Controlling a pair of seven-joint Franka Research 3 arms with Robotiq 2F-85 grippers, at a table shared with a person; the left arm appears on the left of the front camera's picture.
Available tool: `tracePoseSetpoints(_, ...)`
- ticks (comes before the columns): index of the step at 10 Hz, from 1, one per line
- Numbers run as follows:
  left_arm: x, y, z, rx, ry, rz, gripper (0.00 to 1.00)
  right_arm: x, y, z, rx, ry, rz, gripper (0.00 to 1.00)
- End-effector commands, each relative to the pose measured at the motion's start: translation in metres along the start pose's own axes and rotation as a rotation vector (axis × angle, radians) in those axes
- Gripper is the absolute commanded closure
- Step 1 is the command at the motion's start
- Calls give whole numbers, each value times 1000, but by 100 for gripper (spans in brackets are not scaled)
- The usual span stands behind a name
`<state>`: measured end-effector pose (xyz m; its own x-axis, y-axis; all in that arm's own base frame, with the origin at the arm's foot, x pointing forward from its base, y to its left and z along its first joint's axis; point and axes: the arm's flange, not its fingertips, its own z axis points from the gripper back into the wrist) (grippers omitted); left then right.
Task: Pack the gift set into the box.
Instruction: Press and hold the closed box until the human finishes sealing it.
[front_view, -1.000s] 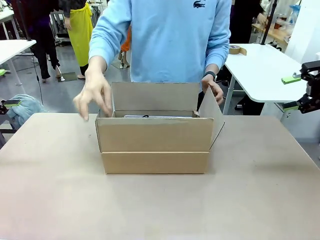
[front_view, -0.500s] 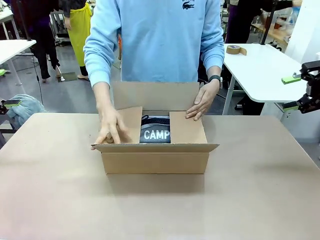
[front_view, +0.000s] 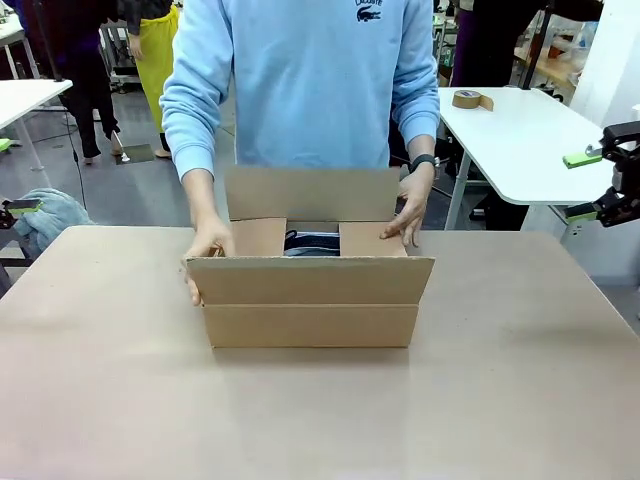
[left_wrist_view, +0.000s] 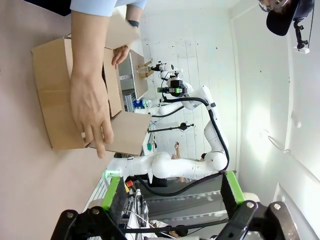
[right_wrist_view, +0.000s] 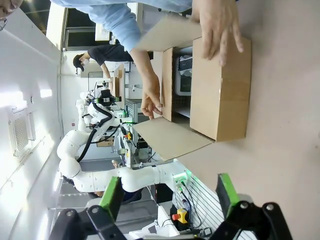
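Front view: box flaps, well ahead of left end effector and right end effector, both open, probably needed flat, square folding.

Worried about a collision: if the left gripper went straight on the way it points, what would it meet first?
Likely the right arm, its white link lying ahead of the left gripper. The box sits off to one side; depth is unclear.

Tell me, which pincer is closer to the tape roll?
Right. The right pincer hangs by the white table bearing the tape roll; the left pincer is beyond the box, far off.
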<state>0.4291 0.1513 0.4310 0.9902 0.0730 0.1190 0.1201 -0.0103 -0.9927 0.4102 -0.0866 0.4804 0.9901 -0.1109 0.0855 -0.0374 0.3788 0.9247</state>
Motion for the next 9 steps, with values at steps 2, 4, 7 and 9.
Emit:
tracePoseSetpoints(2,-3,0,1,9,5,-11,0,-1,1,0,-16,0,-14,0)
tracePoseSetpoints(4,-3,0,1,9,5,-11,0,-1,1,0,-16,0,-14,0)
tracePoseSetpoints(7,-3,0,1,9,5,-11,0,-1,1,0,-16,0,-14,0)
tracePoseSetpoints(9,-3,0,1,9,5,-11,0,-1,1,0,-16,0,-14,0)
